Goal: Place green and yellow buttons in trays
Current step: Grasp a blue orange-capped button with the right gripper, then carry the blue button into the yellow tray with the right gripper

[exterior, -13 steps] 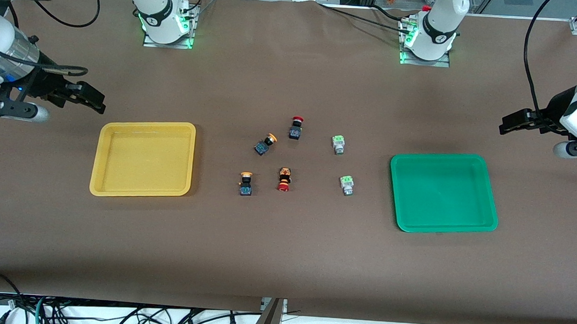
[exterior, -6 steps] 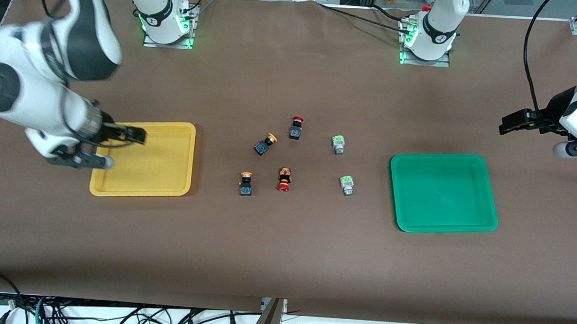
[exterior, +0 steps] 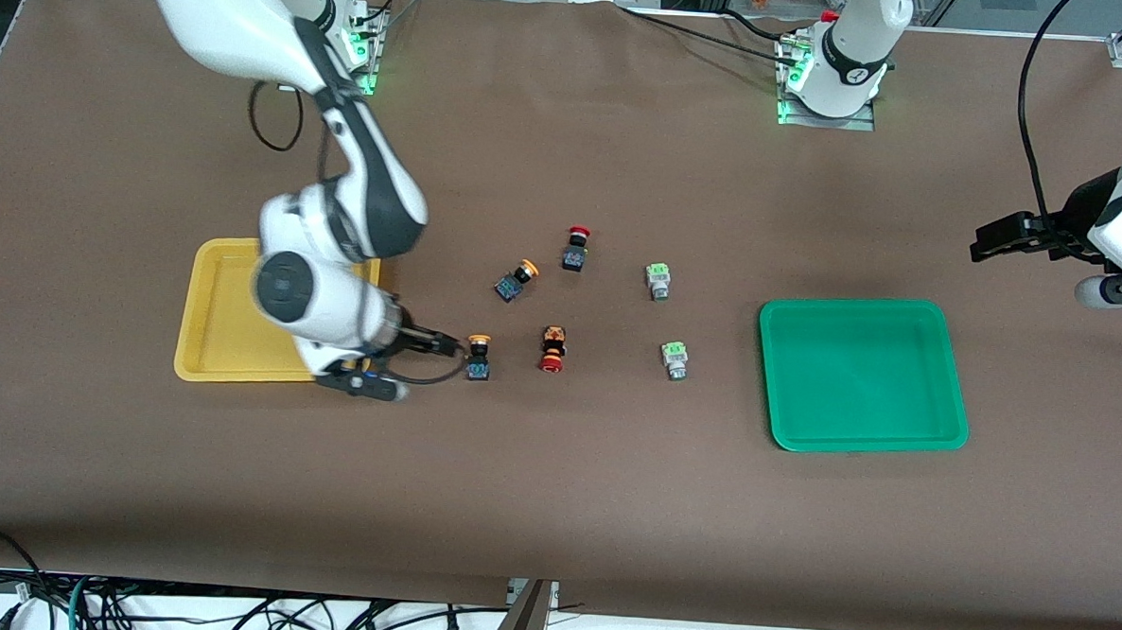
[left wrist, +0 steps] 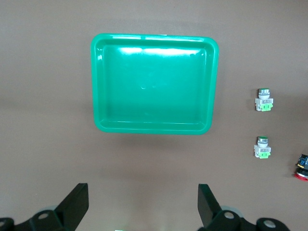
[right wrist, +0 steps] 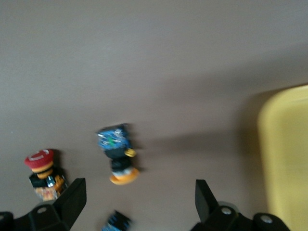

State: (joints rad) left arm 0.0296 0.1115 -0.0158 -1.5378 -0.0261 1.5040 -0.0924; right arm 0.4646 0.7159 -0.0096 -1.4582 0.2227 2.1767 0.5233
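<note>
The right arm reaches from its base down over the yellow tray, its bulky wrist covering that tray's corner nearest the buttons. The right tool points nearly straight down, low, just short of the nearer yellow button; its fingers stand spread wide, nothing between them. The left arm waits past the green tray at its own end of the bench, partly cut off by the picture's edge; the left tool is held up there with its fingers likewise spread and empty.

The right wrist view is smeared, so button details there are hard to read, and a second blue body at its edge is cut off.

All four task buttons lie on the bare bench between the trays. The nearer yellow button has an orange-yellow round cap on a black-blue body; the farther yellow button lies tilted on its side. The two green buttons, one farther and one nearer, show light-green square caps on whitish-grey bodies, toward the green tray. Two red-capped buttons lie among them. Both trays hold nothing.
</note>
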